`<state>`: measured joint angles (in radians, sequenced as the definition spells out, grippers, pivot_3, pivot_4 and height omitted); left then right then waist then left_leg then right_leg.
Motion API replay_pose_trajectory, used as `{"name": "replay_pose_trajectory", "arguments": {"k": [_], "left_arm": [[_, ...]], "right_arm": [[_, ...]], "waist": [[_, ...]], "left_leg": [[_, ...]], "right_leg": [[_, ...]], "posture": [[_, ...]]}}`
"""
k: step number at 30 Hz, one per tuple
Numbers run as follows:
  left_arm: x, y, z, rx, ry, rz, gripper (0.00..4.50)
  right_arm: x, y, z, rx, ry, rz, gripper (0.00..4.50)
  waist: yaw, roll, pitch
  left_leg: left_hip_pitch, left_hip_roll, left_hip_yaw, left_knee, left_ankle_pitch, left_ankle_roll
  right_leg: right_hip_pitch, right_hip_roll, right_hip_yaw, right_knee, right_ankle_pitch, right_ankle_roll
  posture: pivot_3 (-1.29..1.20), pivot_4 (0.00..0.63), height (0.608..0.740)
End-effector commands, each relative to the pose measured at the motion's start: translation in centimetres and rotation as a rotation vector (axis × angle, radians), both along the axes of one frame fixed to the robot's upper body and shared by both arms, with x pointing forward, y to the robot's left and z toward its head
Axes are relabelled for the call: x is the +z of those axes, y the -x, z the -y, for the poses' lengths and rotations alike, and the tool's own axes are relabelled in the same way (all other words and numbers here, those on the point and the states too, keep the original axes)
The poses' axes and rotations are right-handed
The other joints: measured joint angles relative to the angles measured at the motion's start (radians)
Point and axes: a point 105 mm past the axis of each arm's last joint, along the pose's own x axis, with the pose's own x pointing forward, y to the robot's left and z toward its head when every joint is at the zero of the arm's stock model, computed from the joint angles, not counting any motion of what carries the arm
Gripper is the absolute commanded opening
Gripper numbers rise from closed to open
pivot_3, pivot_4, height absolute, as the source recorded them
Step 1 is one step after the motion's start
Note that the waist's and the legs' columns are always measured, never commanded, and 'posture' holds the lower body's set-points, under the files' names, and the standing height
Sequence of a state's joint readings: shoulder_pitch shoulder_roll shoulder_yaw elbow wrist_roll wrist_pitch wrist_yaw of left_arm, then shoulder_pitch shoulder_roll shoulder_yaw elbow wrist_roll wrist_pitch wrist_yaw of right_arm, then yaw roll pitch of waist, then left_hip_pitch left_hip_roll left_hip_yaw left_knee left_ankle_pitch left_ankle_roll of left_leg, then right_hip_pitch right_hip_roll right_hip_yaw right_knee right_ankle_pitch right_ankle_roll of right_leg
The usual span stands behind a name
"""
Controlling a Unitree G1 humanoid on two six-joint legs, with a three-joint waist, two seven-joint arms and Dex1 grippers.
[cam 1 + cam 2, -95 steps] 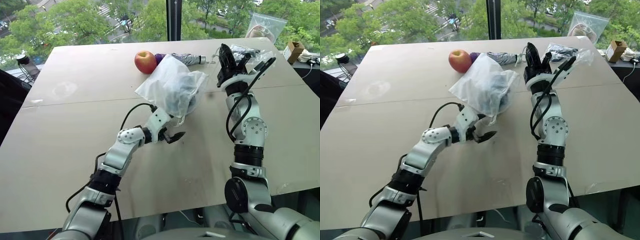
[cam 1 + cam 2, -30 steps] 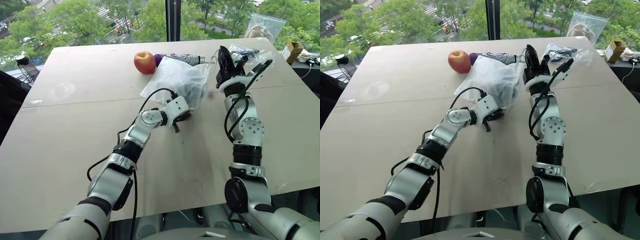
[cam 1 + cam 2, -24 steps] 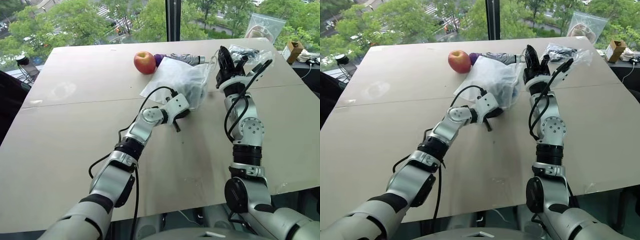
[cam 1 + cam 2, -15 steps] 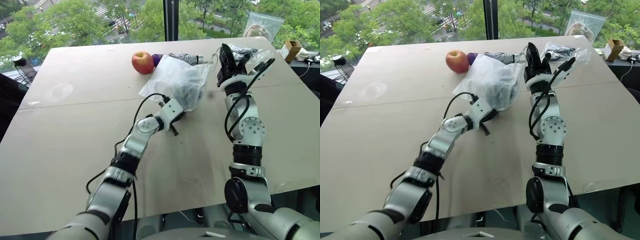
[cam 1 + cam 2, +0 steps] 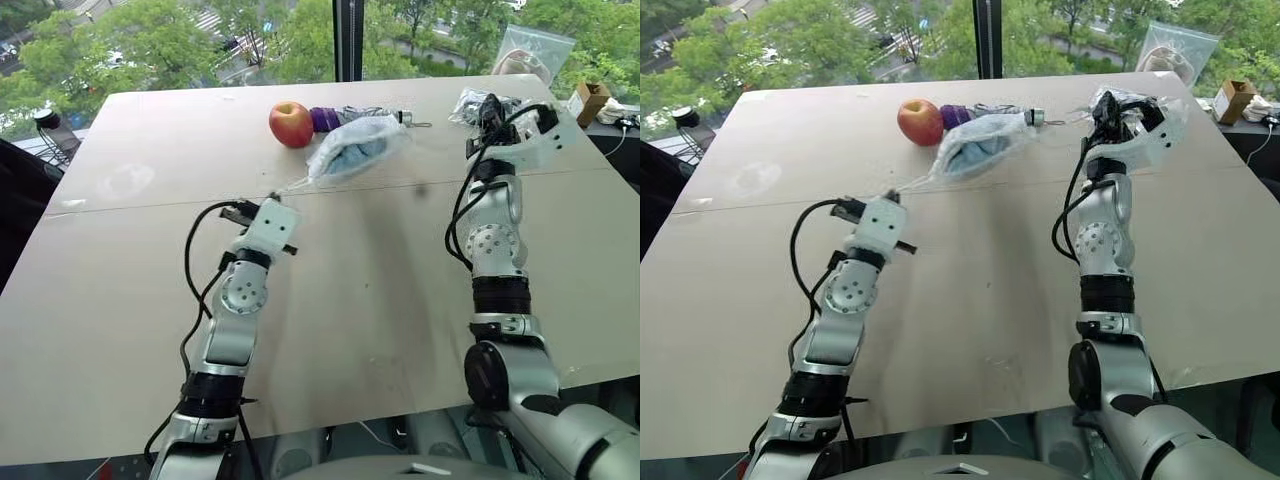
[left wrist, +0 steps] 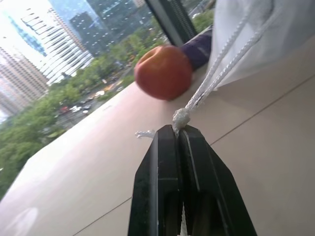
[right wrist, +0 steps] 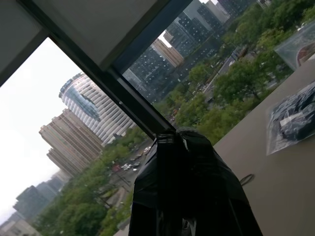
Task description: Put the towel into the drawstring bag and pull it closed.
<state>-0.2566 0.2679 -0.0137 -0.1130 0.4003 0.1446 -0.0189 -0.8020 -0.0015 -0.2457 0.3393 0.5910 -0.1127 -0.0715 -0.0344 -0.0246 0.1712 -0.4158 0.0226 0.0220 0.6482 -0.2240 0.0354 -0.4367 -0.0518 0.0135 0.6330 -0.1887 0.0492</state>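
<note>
Left gripper (image 6: 178, 135) clamped on the cord knot, drawstring bag (image 5: 355, 148) with towel (image 5: 352, 155) inside stretched toward upper right of frame; right gripper (image 5: 487, 108) closed at far right, holding nothing I can make out.

Soft window daylight, blurred wrist views.

- Both eye views look down and forward from the head over the table (image 5: 120, 330), sharing nearly the whole scene.
- Left wrist view sits low and close, facing the apple (image 6: 163, 72).
- Right wrist view tilts upward toward the window.
</note>
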Motion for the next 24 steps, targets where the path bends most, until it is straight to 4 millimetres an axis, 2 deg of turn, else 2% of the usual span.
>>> {"name": "replay_pose_trajectory", "arguments": {"k": [1,7,11,14,18,22,24], "left_arm": [[1.7,0.6,-2.9,0.163,-0.011,0.085,0.02],[1.3,1.2,-7.0,0.375,0.088,0.095,0.02],[0.8,1.9,-9.5,0.502,0.171,0.099,0.02],[0.8,2.6,-11.2,0.598,0.226,0.118,0.02],[-0.3,3.5,-13.5,0.713,0.421,0.129,0.02],[-0.3,3.1,-13.6,0.687,0.456,0.133,0.02],[-0.4,2.6,-13.4,0.665,0.471,0.124,0.02]], "right_arm": [[1.3,0.6,2.6,-0.250,0.113,0.017,0.00],[-0.5,1.0,6.8,-0.505,0.109,-0.106,0.00],[-1.6,2.0,10.0,-0.689,0.111,-0.191,0.00],[-2.6,2.6,11.6,-0.766,0.074,-0.248,0.00],[-3.6,2.8,12.5,-0.807,0.035,-0.301,0.00],[-3.7,2.6,12.2,-0.786,0.013,-0.306,0.00],[-3.9,2.0,11.4,-0.716,-0.012,-0.303,0.00]], "waist": [[0.000,0.000,0.000],[0.000,0.000,0.000],[0.000,0.000,0.000],[0.000,0.000,0.000],[-0.003,0.000,0.000],[-0.003,0.000,0.000],[-0.003,0.000,0.000]], "left_leg": [[0.000,0.000,0.000,0.000,0.000,0.000],[0.000,0.000,0.001,0.000,0.000,0.000],[0.000,0.000,0.001,0.000,0.000,0.000],[0.000,0.000,0.000,0.000,0.000,0.000],[0.000,0.000,0.001,0.000,0.000,0.000],[0.000,0.000,0.001,0.000,0.000,0.000],[0.000,0.000,0.000,0.000,0.000,0.000]], "right_leg": [[0.000,0.000,0.000,0.000,0.000,0.000],[0.000,-0.001,0.001,0.000,0.000,0.000],[0.000,-0.001,0.001,0.000,0.000,0.000],[0.000,-0.001,0.001,0.000,0.000,0.000],[0.000,-0.001,0.001,0.000,0.000,0.000],[0.000,0.000,0.001,0.000,0.000,0.000],[0.000,0.000,0.001,0.000,0.000,0.000]], "posture": [[0.00,0.150,0.740],[0.00,0.150,0.740],[0.00,0.150,0.740],[0.00,0.150,0.740],[0.00,0.150,0.740],[0.00,0.150,0.740],[0.00,0.150,0.740]]}}
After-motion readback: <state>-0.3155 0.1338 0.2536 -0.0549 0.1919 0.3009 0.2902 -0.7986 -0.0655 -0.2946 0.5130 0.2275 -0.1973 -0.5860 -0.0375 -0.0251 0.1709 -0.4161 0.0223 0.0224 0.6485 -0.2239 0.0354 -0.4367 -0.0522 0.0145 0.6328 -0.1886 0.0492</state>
